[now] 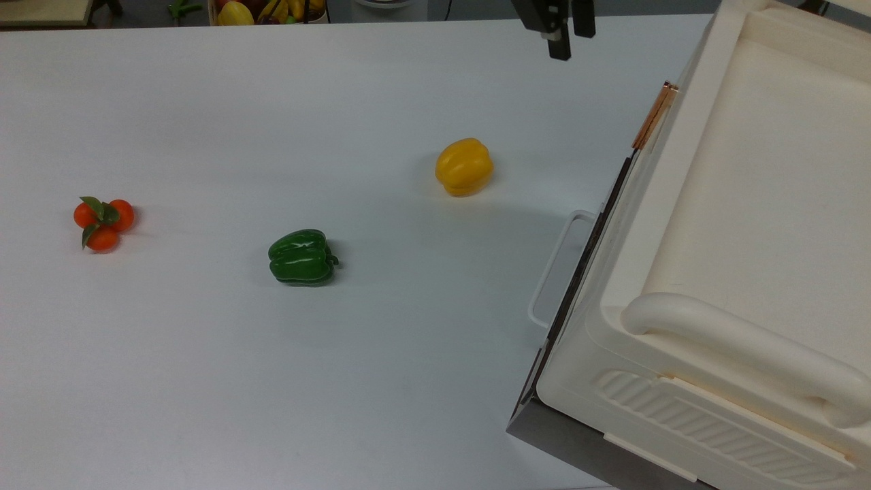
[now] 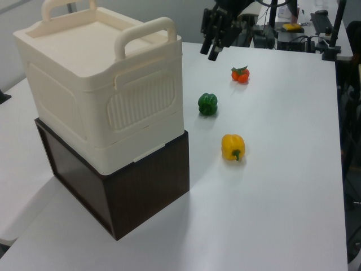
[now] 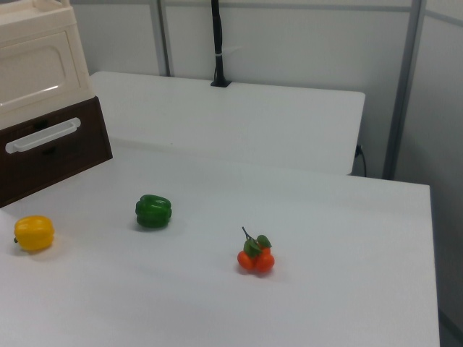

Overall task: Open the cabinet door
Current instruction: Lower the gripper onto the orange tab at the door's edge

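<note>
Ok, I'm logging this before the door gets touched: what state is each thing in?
cabinet door: shut, untouched.
gripper: in the air above the table, holding nothing.
yellow pepper, green pepper, orange fruit cluster: loose on the table, apart.

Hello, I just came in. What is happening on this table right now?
A robot arm is working toward opening the cabinet door, the brown panel on the front of the dark cabinet, which looks closed. Its pincer hangs in the air above the white table, near the cabinet but touching nothing. A yellow pepper, a green pepper and a bunch of small oranges lie untouched on the table.
</note>
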